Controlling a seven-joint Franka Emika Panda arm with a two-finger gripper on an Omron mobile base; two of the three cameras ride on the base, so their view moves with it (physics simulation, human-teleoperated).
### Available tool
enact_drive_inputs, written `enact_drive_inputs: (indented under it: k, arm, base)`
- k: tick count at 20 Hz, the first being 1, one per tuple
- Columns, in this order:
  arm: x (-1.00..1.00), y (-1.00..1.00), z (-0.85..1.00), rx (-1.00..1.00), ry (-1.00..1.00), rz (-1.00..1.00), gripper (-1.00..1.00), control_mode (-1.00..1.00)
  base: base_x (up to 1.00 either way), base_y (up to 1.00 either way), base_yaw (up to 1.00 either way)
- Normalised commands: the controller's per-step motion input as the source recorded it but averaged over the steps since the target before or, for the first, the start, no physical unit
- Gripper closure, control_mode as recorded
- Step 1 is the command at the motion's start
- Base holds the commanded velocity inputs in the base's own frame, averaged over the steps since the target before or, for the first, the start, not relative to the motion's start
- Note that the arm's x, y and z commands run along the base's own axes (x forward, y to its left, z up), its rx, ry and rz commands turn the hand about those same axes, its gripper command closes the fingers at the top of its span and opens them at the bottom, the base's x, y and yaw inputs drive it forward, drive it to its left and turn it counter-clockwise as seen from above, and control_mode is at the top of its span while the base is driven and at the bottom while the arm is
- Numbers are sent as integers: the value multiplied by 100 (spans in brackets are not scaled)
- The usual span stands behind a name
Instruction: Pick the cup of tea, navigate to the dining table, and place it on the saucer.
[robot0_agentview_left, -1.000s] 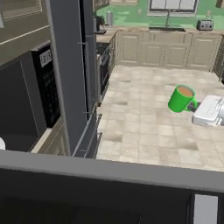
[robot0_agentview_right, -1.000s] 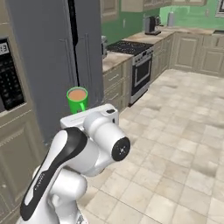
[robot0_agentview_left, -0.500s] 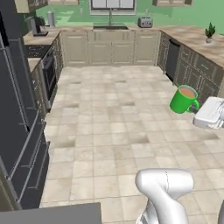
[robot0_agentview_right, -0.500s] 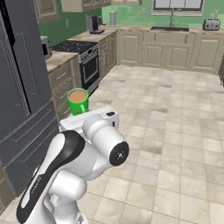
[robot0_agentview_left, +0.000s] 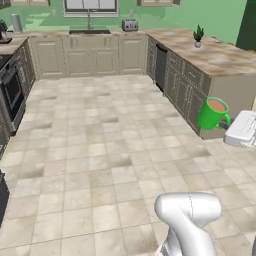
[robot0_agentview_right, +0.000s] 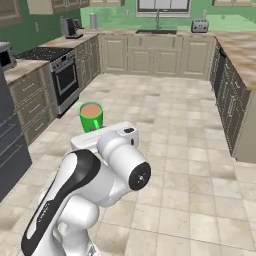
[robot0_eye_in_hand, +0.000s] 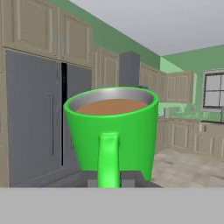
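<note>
The bright green cup of tea (robot0_agentview_left: 212, 114) hangs upright in the air over the tiled floor, brown liquid level inside. My gripper (robot0_agentview_left: 224, 125) is shut on its handle, with the white hand just behind it. From the right base the cup of tea (robot0_agentview_right: 91, 116) sits just beyond the gripper (robot0_agentview_right: 93, 132) and above my arm. In the hand view the cup of tea (robot0_eye_in_hand: 111, 131) is close up, handle facing the camera, gripper (robot0_eye_in_hand: 109, 179) pinching the handle. The dining table and the saucer are out of view.
A cabinet counter (robot0_agentview_left: 220, 62) with a small potted plant (robot0_agentview_left: 198, 36) runs along the right. Sink counter and toaster (robot0_agentview_left: 130, 25) line the far green wall. A stove (robot0_agentview_right: 62, 82) stands at the left, a grey fridge (robot0_eye_in_hand: 39, 118) beyond the cup. Open tiled floor (robot0_agentview_left: 105, 140) lies ahead.
The whole picture has swung: the base has turned, so the fridge has moved to the left edge of the base views and the right-hand counter has come in. The cup stays held in the gripper.
</note>
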Motion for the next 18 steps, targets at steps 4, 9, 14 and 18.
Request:
enact_drive_inputs:
  k: [4, 9, 14, 18]
  arm:
    - [0, 0, 0, 0, 0, 0, 100, 100]
    - [0, 0, 0, 0, 0, 0, 100, 100]
    - [0, 0, 0, 0, 0, 0, 100, 100]
    - [0, 0, 0, 0, 0, 0, 100, 100]
  base:
    - [27, -68, -22]
    - [61, -59, -18]
    - [82, -70, -9]
    - [85, -87, 0]
